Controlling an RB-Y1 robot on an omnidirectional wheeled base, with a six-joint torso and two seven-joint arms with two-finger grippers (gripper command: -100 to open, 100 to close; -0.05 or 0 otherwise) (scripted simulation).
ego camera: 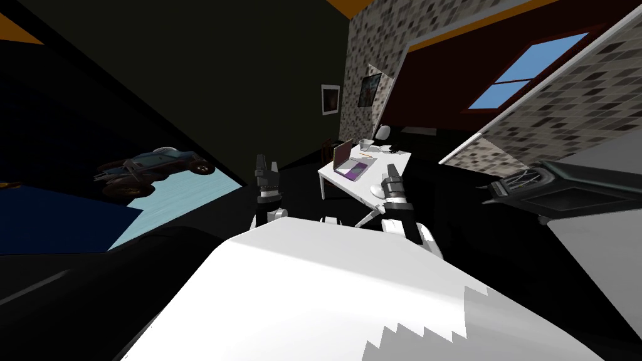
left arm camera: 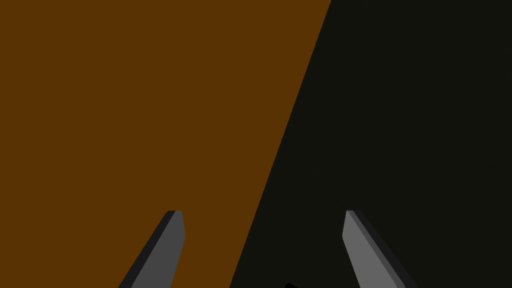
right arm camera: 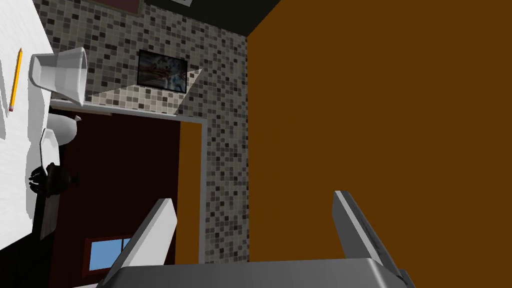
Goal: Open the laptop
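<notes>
The laptop [ego camera: 348, 163] sits on a white table [ego camera: 389, 164] ahead of me, its lid raised and its purple-tinted keyboard deck showing. My right gripper [ego camera: 392, 171] is held up in the air short of the table's near end, open, with nothing between its fingers [right arm camera: 150, 239]. My left gripper [ego camera: 266, 165] is raised off to the left of the table, also open and empty, as its fingers [left arm camera: 170, 245] stand well apart in the left wrist view.
On the white table [right arm camera: 15, 165] lie a pencil [right arm camera: 15, 79], a clear cup [right arm camera: 60, 74] and a white rounded object [ego camera: 376, 190]. A chair [ego camera: 382, 133] stands behind the table. A dark appliance [ego camera: 552, 191] on a counter is at my right.
</notes>
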